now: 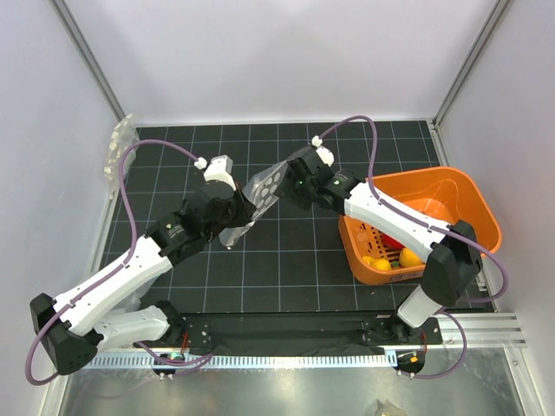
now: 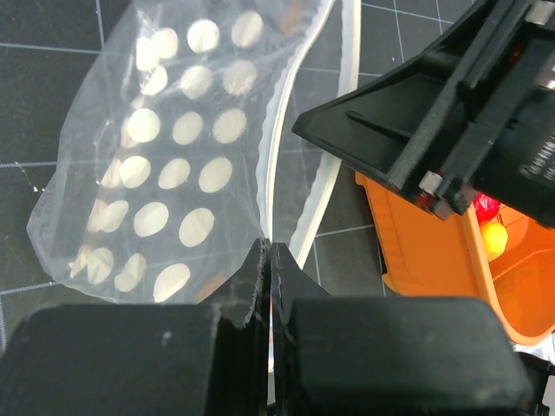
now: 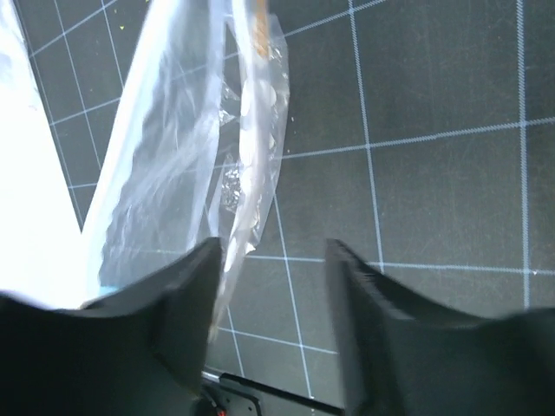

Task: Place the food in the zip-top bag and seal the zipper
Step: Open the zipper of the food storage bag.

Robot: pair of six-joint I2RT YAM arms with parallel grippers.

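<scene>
The zip-top bag [image 1: 264,186], clear with white dots, hangs tilted above the mat between both grippers. My left gripper [image 1: 236,211] is shut on its edge; in the left wrist view the jaws [image 2: 270,250] pinch the plastic by the white zipper strip [image 2: 323,186], with the dotted bag [image 2: 173,173] spreading beyond. My right gripper [image 1: 290,180] is open; in the right wrist view [image 3: 273,260] its left finger lies against the bag [image 3: 182,156], and the bag's edge sits between the fingers. The food, a red fruit [image 1: 392,240] and yellow ones [image 1: 410,256], lies in the orange basket.
The orange slotted basket [image 1: 451,186] stands at the right of the black gridded mat and shows in the left wrist view [image 2: 425,251]. A bundle of clear plastic [image 1: 120,143] lies at the far left edge. Frame posts and walls close in the sides.
</scene>
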